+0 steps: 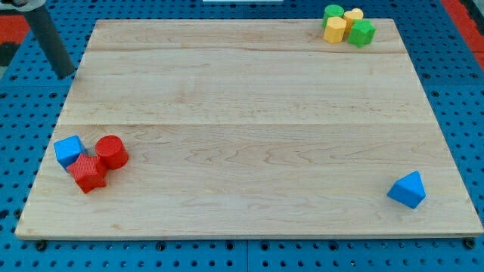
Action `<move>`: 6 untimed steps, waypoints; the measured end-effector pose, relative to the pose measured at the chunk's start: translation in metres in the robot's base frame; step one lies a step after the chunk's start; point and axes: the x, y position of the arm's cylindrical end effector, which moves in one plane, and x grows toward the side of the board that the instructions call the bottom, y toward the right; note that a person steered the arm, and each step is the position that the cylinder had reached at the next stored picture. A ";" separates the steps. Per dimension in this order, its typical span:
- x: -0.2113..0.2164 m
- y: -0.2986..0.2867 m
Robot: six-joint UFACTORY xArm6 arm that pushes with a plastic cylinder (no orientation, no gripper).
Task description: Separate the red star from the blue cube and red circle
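Observation:
The red star [88,172] lies near the board's bottom left corner. It touches the blue cube [69,150] on its upper left and the red circle [111,151] on its upper right. The three form a tight cluster. My tip [68,75] is at the view's upper left, just off the board's left edge, well above the cluster and apart from all blocks.
A group of two green and two yellow blocks [347,26] sits at the board's top right corner. A blue triangle block [407,190] lies near the bottom right. The wooden board [249,128] rests on a blue pegboard.

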 end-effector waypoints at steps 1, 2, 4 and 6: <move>0.035 0.000; 0.112 0.001; 0.197 0.028; 0.182 0.215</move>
